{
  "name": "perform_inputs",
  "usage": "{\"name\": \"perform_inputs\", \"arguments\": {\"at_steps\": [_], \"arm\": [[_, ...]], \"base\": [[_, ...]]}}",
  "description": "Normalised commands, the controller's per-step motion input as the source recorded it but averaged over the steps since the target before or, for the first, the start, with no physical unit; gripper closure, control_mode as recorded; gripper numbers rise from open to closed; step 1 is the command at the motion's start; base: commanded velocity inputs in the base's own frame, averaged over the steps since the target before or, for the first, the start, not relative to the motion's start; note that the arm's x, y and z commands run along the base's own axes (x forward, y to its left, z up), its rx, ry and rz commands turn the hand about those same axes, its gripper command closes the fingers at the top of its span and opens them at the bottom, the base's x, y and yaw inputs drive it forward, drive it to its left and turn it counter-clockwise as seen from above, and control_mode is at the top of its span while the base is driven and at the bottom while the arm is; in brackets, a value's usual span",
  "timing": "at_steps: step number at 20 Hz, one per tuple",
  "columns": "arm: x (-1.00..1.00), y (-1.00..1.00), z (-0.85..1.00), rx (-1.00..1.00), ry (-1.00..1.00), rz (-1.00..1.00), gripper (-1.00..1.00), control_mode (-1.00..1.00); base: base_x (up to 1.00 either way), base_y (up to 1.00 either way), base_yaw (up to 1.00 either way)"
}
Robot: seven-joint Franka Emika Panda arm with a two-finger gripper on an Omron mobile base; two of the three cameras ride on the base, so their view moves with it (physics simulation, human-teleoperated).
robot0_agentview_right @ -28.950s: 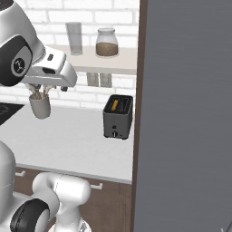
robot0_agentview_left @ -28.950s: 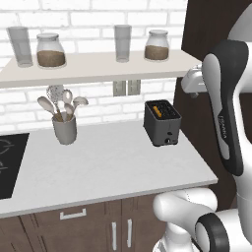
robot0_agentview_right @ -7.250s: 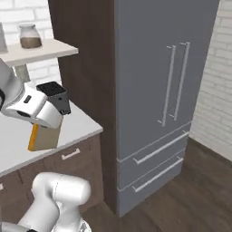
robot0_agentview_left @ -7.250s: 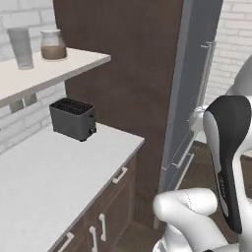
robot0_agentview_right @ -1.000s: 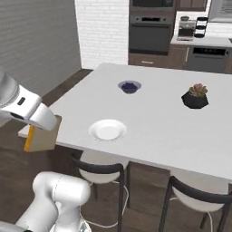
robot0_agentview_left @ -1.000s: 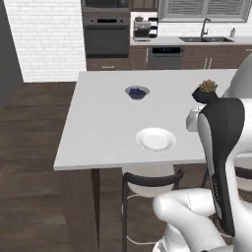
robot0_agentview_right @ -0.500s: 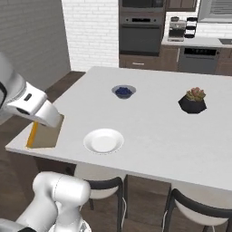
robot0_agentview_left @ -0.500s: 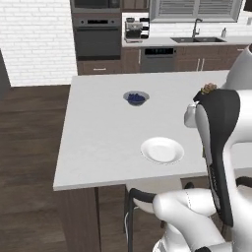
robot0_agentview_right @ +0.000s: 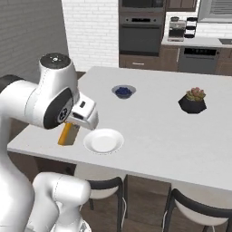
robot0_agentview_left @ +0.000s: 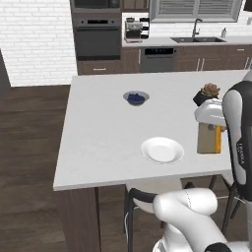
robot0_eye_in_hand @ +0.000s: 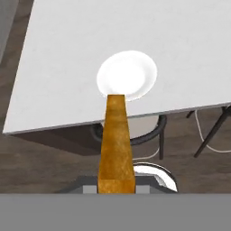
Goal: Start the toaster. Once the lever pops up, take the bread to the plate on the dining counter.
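Kitchen setting: the large white rectangular dining counter (robot0_agentview_left: 103, 142) on its dark wood base stands ahead of the robot, with a brick wall, built-in oven and coffee machine behind.

On the counter, near its front edge, lies the plain round white plate (robot0_agentview_left: 162, 150), bare. A small blue bowl (robot0_agentview_left: 136, 97) sits farther back, and a potted succulent in a black pot (robot0_agentview_right: 192, 100) stands well apart to the right.

The square slice of golden-tan toast with a darker crust (robot0_agentview_left: 208, 139) is carried upright, edge-on, in the two-finger gripper (robot0_agentview_right: 72, 128), which is clenched on the slice. In the hand view the slice (robot0_eye_in_hand: 117, 144) points toward the plate (robot0_eye_in_hand: 127, 75), and its far end reaches past the counter's front edge, to the plate's near rim.

Handling assessment: the slice is judged light, rigid and dry, but brittle; excess squeeze could crack or crumble it. A hold across the flat faces near one crust edge, as appears to be the case now, seems suitable. Once released upright it would likely topple, so it should be lowered close to the plate and tilted flat before letting go.
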Motion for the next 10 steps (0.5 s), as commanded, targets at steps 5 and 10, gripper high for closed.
{"name": "perform_inputs", "arguments": {"at_steps": [5,10], "arm": [[0.9,-0.14,-0.43,0.15,-0.03,0.26,1.0,-1.0],[0.79,0.0,-0.49,0.13,-0.03,0.25,1.0,-1.0]], "base": [[0.0,0.0,0.0],[0.0,0.0,0.0]]}}
